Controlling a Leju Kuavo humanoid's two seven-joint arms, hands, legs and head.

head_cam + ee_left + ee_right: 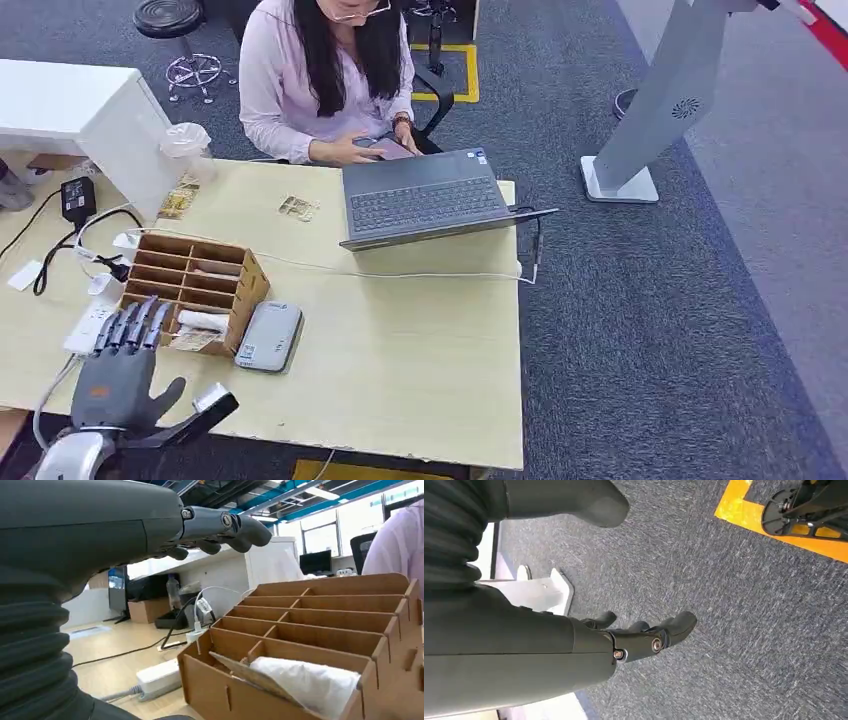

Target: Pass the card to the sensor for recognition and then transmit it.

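A wooden divided box [205, 272] stands on the pale table [400, 360] at the left. In its nearest compartment a tan card [195, 340] lies beside a white roll [203, 321]. The grey sensor pad [268, 336] lies flat just right of the box. My left hand [120, 375] hovers at the table's front left, fingers stretched toward the box's near end, holding nothing. In the left wrist view the card [250, 675] leans in the near compartment of the box [320, 630], below my left hand [100, 545]. My right hand [574, 645] hangs over the carpet with nothing in it.
A person [325, 70] sits at the far side behind an open laptop [425, 195]. A white cable [400, 273] crosses the table. A power strip [88, 328] and plugs lie left of the box. A white stand [650, 110] rises from the carpet at right.
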